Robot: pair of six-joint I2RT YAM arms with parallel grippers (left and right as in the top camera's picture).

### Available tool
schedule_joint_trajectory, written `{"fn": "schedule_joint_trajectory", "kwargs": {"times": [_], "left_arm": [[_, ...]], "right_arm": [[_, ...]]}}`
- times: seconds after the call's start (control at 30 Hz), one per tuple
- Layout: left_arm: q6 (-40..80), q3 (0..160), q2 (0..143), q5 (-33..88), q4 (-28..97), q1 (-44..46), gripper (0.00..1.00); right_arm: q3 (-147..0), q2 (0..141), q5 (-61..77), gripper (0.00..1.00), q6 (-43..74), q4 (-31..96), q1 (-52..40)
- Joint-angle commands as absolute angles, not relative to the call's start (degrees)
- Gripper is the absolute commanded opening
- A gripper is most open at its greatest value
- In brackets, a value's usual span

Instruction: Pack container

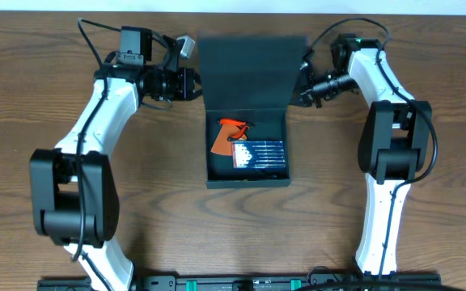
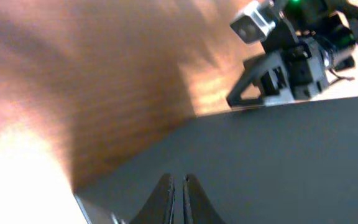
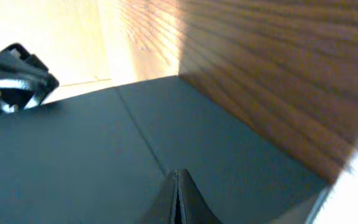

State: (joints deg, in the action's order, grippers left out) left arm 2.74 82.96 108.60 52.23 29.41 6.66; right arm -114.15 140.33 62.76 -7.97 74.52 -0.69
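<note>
The dark teal-grey container [image 1: 210, 166] lies open at the table's middle, its flap lid [image 1: 245, 73] raised at the far side. Inside are an orange-handled tool [image 1: 223, 139] and a blue pack of bits [image 1: 259, 153]. My left gripper [image 1: 194, 83] is at the lid's left edge and my right gripper [image 1: 304, 87] at its right edge. In the left wrist view the fingers [image 2: 179, 182] are closed together against the lid surface [image 2: 272, 162]. In the right wrist view the fingers [image 3: 176, 175] are closed together over the lid [image 3: 92, 149], next to its crease.
The wooden table [image 1: 39, 97] surrounds the box. The right arm's wrist shows across the lid in the left wrist view [image 2: 291, 62], and the left arm's wrist in the right wrist view [image 3: 11, 78]. Both arm bases stand at the near table edge.
</note>
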Motion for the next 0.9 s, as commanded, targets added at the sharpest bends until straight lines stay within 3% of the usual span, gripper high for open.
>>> {"fn": "schedule_joint_trajectory", "kwargs": {"times": [0.0, 0.27, 0.57, 0.87], "left_arm": [[0.99, 83.50, 103.31, 53.39, 33.58, 7.01, 0.06], [-8.78, 83.50, 94.41, 51.53, 49.63, 7.01, 0.06], [-12.40, 83.50, 91.33, 16.05, 52.01, 6.55, 0.06], [-12.16, 83.50, 91.26, 10.92, 54.26, 5.76, 0.06]], "right_arm": [[-114.32, 141.10, 62.70, 0.02, -11.49, 76.07, 1.39], [-114.32, 141.10, 56.86, 0.04, -12.12, 77.80, 4.49], [-121.08, 139.24, 43.33, 0.02, -12.05, 82.28, 4.67], [-133.62, 126.15, 26.37, 0.02, -6.00, 87.85, 3.11]]}}
